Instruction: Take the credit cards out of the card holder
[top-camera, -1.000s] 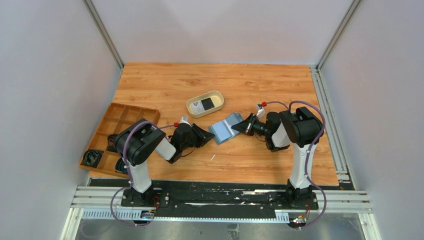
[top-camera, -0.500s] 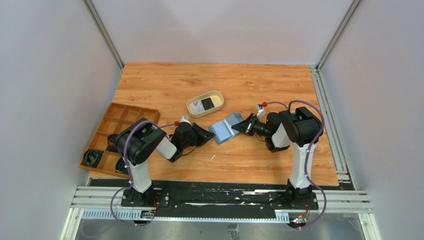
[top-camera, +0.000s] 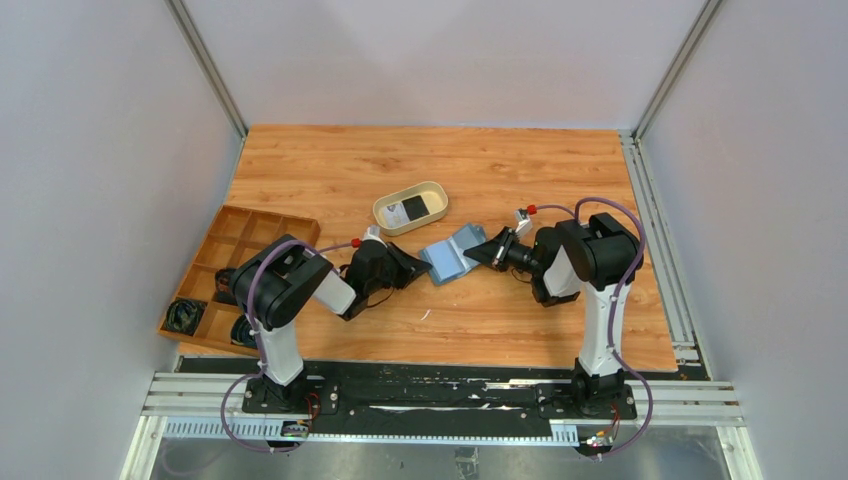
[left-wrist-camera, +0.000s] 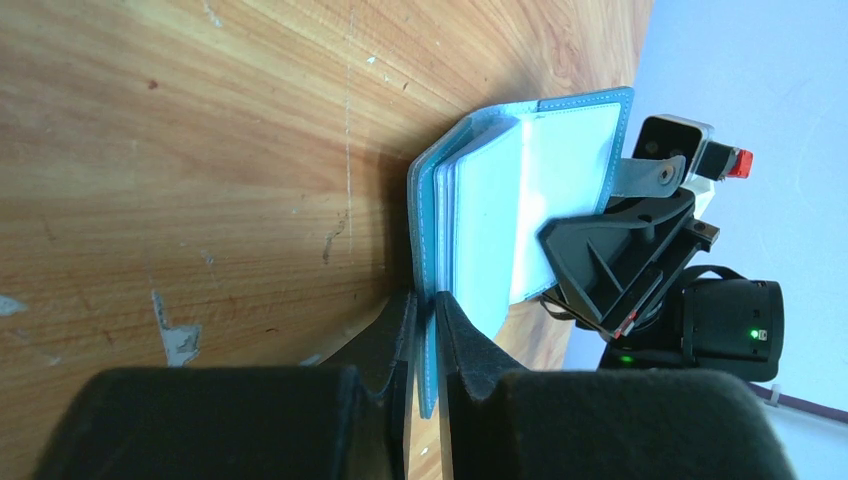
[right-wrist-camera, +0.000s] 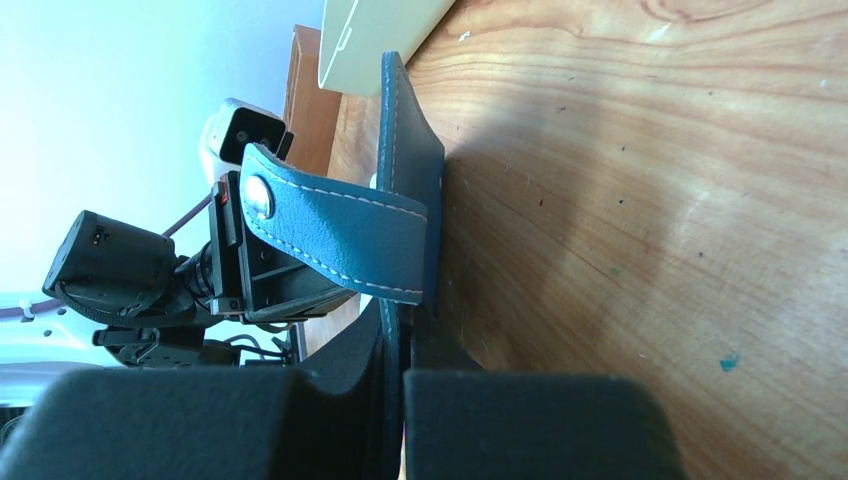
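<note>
One holder (top-camera: 455, 255) lay open midway between the table's (top-camera: 520, 165) left and right edges. I had the left gripper (left-wrist-camera: 425, 312) clamped on one cover edge, the right gripper (right-wrist-camera: 400, 322) clamped on the other.

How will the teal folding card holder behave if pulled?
Probably floppy: the teal folding card holder bends at its spine, its snap strap curls. Might slip: left gripper and right gripper pinch only thin cover edges.

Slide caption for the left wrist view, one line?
Left tool pinches one cover of the open teal card holder; right tool holds the other.
</note>
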